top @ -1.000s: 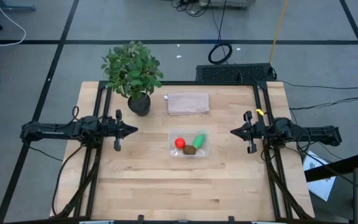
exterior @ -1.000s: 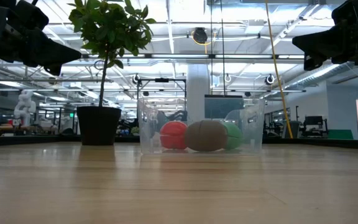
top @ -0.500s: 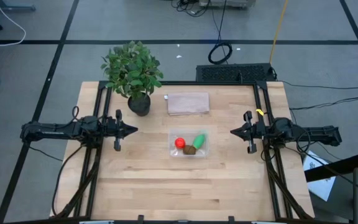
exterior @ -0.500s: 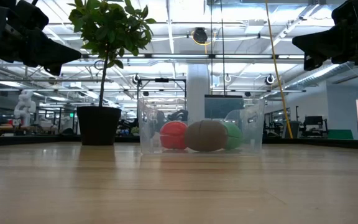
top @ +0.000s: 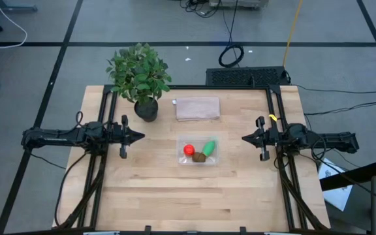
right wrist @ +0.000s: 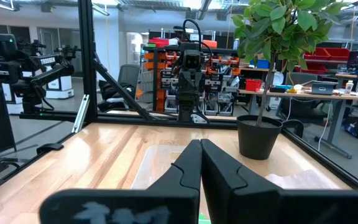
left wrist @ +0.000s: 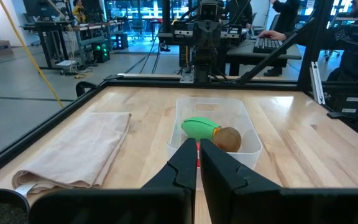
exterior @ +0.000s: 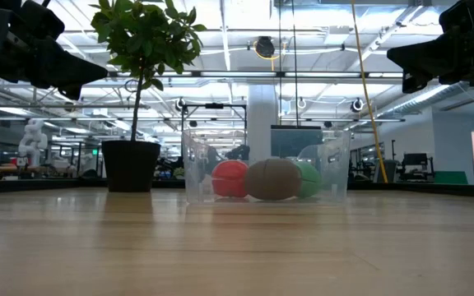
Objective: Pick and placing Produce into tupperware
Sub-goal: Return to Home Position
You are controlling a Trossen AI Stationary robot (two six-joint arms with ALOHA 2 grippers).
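The clear tupperware [top: 183, 160] sits on the wooden table [top: 155, 189] between the two gripper tips, apart from both. All three pieces of produce lie inside it: the round red one [top: 188, 149] on the side nearer the left gripper, the elongated green one [top: 209, 147] on the side nearer the right gripper, and the brown oval one [top: 200, 156] touching both.

The left gripper [top: 140, 136] and right gripper [top: 245, 138] point at each other across the container, raised off the table. Each has its fingers drawn together and holds nothing.

Compared with the frames from half a second and one second ago, nothing differs: arms, container and food keep the same places. That stillness suggests the packing is done and both arms are already parked at home.

Beyond the container, ahead of the left gripper and off to one side, stand a potted plant [top: 139, 75] and a flat pinkish-beige piece [top: 197, 108], both untouched.
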